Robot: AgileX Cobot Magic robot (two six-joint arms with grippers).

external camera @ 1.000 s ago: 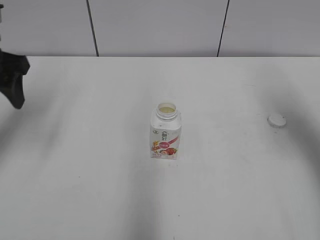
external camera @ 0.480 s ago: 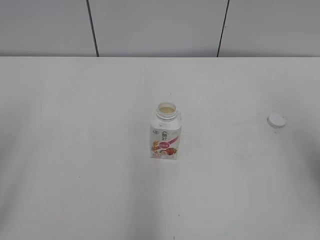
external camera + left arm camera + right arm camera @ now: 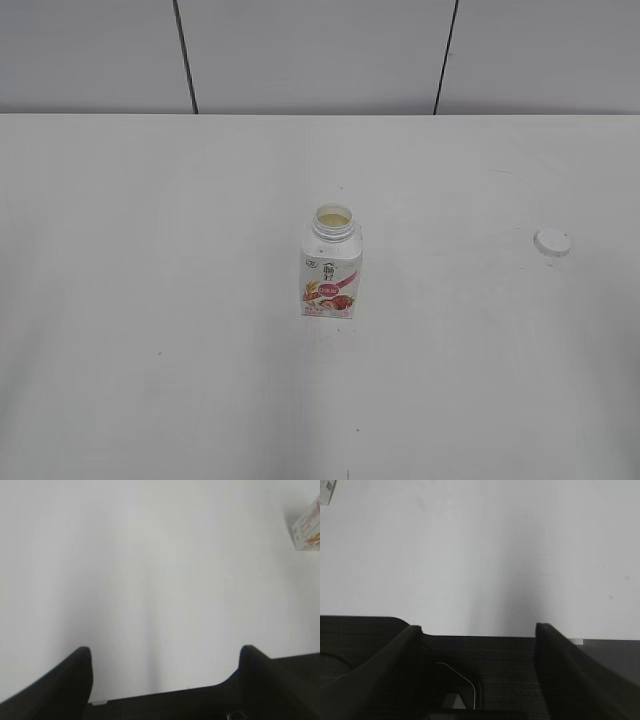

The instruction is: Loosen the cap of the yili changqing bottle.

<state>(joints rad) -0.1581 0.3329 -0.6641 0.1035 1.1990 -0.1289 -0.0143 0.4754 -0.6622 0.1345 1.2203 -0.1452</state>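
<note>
Bottle (image 3: 331,263) stands upright mid-counter (image 3: 150,300), cap (image 3: 553,241) lying off well to its right, nearer the right hand (image 3: 477,630); both that and the left hand (image 3: 165,655) gape empty.

From my remote seat this reads as a lab or test bench rather than a home. I see a plain white worktop (image 3: 150,380) filling the exterior view from its near edge to its far edge, where it meets a wall of pale grey panels (image 3: 310,50) split by dark vertical seams. Lighting is flat and even, and both wrist views show the same bare white surface.
</note>
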